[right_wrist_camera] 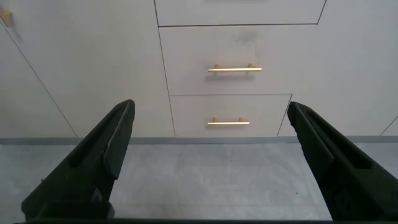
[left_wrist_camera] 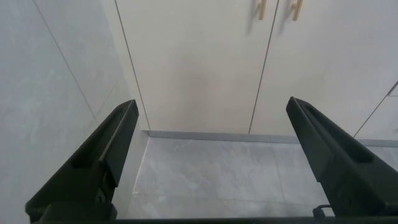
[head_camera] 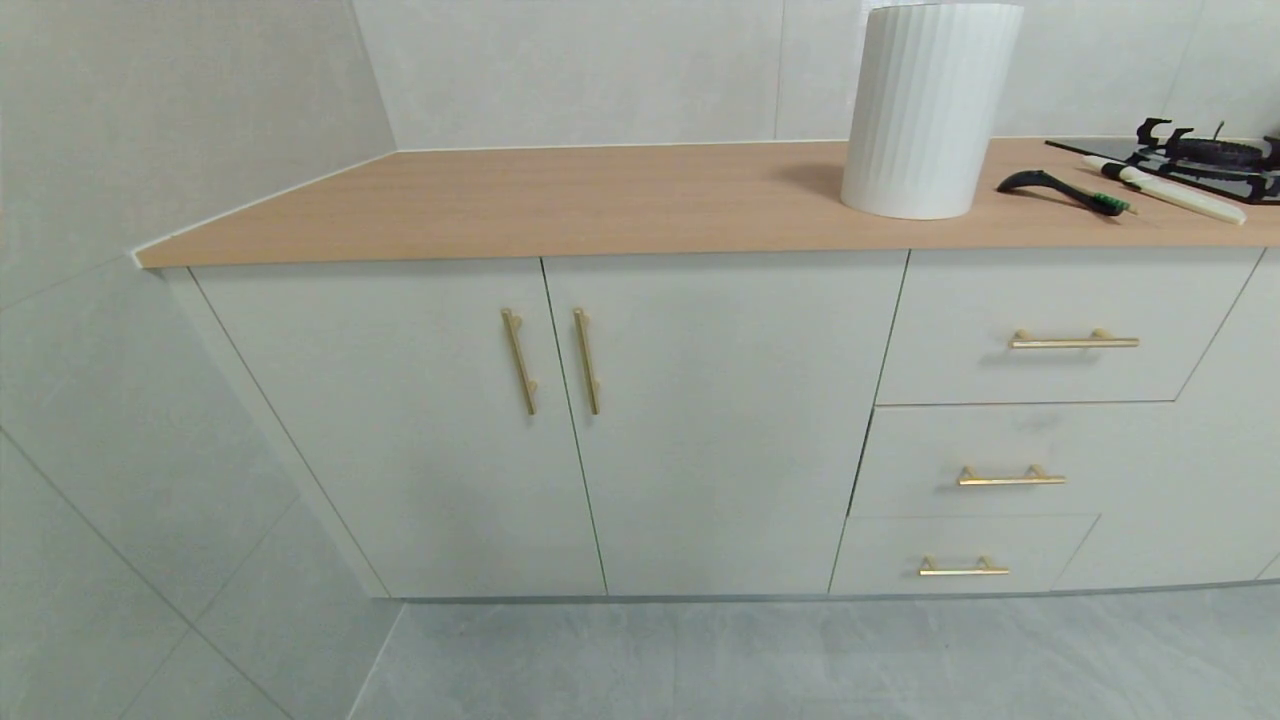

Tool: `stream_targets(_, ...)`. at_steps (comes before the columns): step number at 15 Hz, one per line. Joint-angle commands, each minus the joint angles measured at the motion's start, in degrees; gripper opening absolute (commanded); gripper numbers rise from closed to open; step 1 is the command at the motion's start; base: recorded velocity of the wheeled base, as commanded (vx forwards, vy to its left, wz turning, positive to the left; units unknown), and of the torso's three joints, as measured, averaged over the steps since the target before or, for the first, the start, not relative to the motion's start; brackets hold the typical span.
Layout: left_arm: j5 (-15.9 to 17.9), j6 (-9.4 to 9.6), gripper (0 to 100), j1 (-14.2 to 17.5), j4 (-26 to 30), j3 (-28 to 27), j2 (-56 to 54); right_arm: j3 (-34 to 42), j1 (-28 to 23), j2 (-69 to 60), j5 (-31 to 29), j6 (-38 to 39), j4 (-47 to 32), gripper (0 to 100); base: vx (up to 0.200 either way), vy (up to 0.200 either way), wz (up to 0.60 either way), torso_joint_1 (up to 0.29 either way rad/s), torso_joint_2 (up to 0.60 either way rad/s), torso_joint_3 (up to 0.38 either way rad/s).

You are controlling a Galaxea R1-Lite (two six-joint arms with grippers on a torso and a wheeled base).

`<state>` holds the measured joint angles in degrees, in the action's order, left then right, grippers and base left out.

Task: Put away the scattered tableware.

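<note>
Left gripper (left_wrist_camera: pixel 210 106) and right gripper (right_wrist_camera: pixel 210 106) hang wide open, low before the cabinet (head_camera: pixel 700 420). Well above them, a black utensil (head_camera: pixel 1062 189) and a white utensil (head_camera: pixel 1170 192) lie on the countertop (head_camera: pixel 560 200), beside a ribbed container (head_camera: pixel 925 110).

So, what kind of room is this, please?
Probably a kitchen: a wooden countertop over cabinet doors and drawers with gold handles, a gas hob at the counter's right end, and a white utensil beside it.

Stove grate (head_camera: pixel 1215 153) partly beyond edge
</note>
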<state>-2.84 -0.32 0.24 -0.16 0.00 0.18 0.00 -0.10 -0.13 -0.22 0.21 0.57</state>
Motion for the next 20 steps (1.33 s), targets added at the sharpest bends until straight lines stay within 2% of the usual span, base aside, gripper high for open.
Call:
stream_targets(1,-0.1,-0.12,100,0.0,0.0,0.0,0.0,0.0,0.0,0.1,-0.2,0.1,0.0,100,0.0,0.0,0.0,0.0,0.0,0.0)
stream_targets(5,-0.1,-0.03,100,0.0,0.0,0.0,0.0,0.0,0.0,0.2,-0.1,-0.1,0.0,100,0.0,0.0,0.0,0.0,0.0,0.0)
stream_targets(16,-0.1,-0.12,100,0.0,0.0,0.0,0.0,0.0,0.0,0.1,-0.1,0.1,0.0,100,0.0,-0.2,0.0,0.001,0.0,0.004)
stream_targets(20,-0.1,-0.12,100,0.0,0.0,0.0,0.0,0.0,0.0,0.1,0.0,0.0,0.0,100,0.0,0.0,0.0,0.0,0.0,0.0)
